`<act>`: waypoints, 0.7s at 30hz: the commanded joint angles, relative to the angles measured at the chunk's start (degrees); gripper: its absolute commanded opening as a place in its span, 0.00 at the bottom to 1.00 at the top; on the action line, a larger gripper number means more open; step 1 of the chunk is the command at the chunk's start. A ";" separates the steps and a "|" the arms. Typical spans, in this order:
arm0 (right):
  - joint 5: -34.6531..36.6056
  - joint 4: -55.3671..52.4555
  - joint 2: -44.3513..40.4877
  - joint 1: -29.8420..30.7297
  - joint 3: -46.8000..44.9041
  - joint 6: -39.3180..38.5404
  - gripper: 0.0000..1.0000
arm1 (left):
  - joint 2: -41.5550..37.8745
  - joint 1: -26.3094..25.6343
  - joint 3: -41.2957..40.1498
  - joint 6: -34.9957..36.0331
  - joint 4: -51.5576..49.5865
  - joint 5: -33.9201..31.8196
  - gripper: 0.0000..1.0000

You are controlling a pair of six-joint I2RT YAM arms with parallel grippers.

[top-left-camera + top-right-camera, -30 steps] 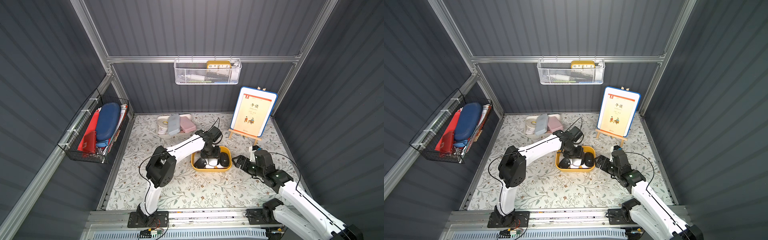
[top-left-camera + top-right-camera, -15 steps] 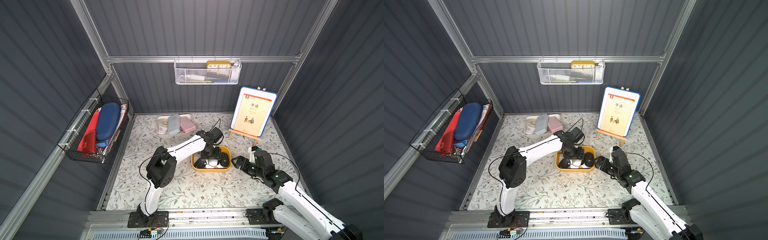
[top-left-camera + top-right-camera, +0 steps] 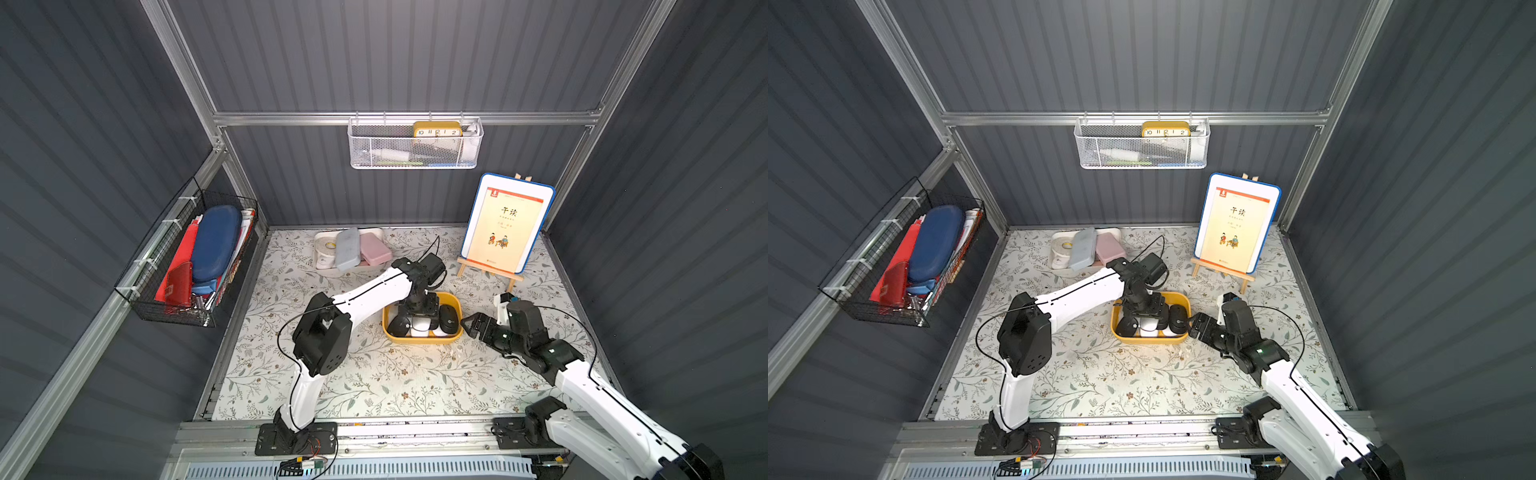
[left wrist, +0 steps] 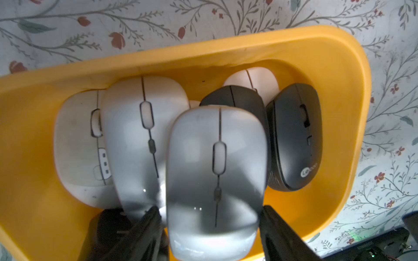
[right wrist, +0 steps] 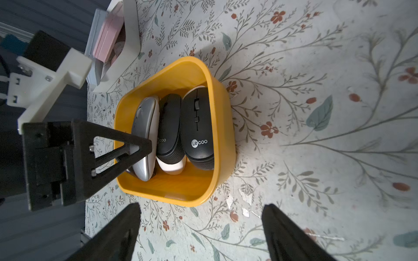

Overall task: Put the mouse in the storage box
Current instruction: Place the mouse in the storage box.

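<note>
My left claw [image 4: 210, 212] is down inside the box [image 4: 226, 52]. Its two fingers [image 4: 278, 228] stand either side of the back end of a silver mouse [image 4: 214, 158]. They sit right up against the mouse's flanks, but from the wrist view I cannot tell whether they press on it or have a little slack. So I can't call it gripped or free.

The mouse itself is within the box walls, lying tilted on top of the others. A second silver one [image 4: 138, 126] and a white one [image 4: 77, 146] lie on one side of it. Two black mice [image 4: 294, 135] lie on the other side, with a pale one [image 4: 255, 79] partly hidden beneath them.

In both top views the left claw [image 3: 417, 316] points straight down into the middle of the box [image 3: 419, 338].

My right claw [image 5: 201, 206] hangs just beside the box, outside one short end and facing it. Its jaws are spread wide, with nothing held and only the flowered desk [image 5: 316, 67] beneath them. As far as I can see, its tips stand clear of the box wall.
</note>
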 commanded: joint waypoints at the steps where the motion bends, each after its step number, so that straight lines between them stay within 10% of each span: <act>1: -1.89 0.60 0.02 -0.19 -0.16 -0.03 0.89 | -0.83 0.19 1.07 0.02 -2.37 -0.35 0.74; 21: -0.95 -2.03 -0.55 -0.21 2.11 -0.25 0.90 | 0.45 0.15 13.45 0.05 -6.45 -5.76 0.92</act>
